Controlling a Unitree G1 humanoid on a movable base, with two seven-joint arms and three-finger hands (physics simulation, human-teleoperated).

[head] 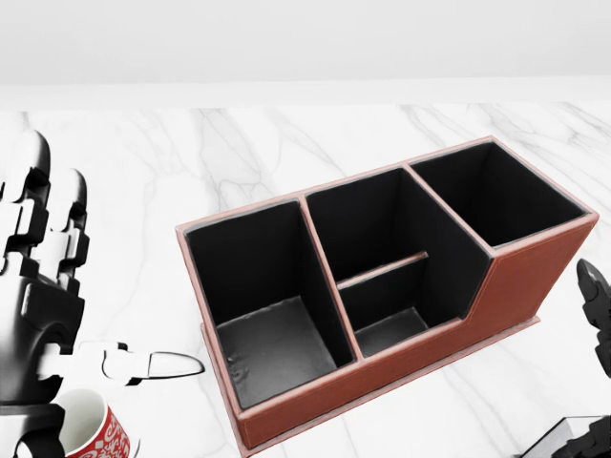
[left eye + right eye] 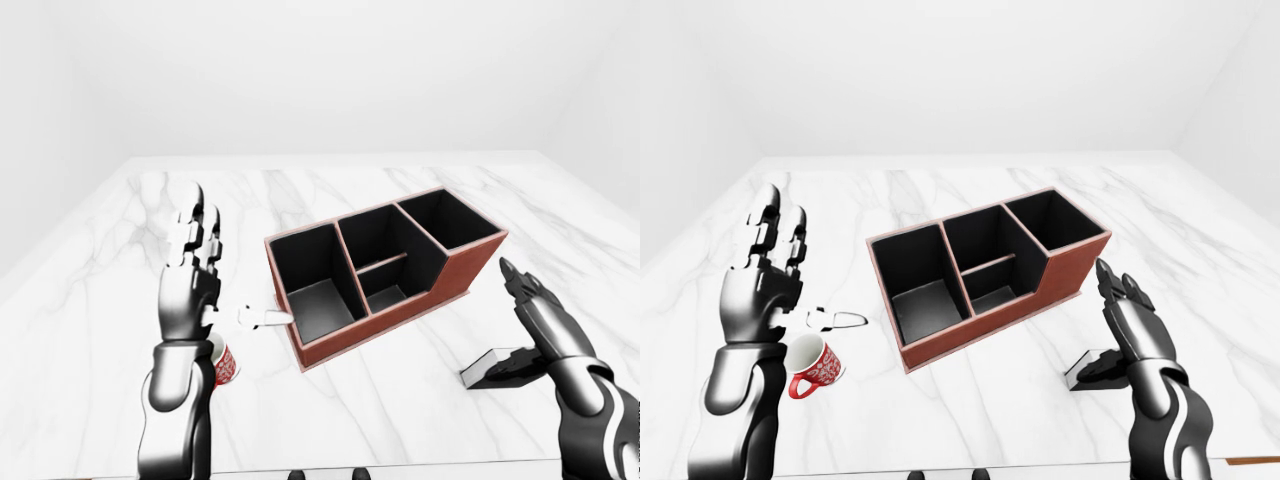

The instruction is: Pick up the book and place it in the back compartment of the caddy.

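Note:
A red-brown caddy (image 2: 1070,272) with black compartments stands on the white marble table (image 2: 940,400), at the middle of the eye views. The book (image 2: 487,367), dark with a white edge, lies flat to the caddy's lower right, partly hidden by my right hand (image 2: 530,300). That hand is open, fingers straight, just above the book and not around it. My left hand (image 2: 770,250) is open and raised upright to the left of the caddy, empty.
A red and white mug (image 2: 815,366) lies on the table below my left hand, to the caddy's left. The table's lower edge (image 2: 1040,465) runs close below the book. White walls surround the table.

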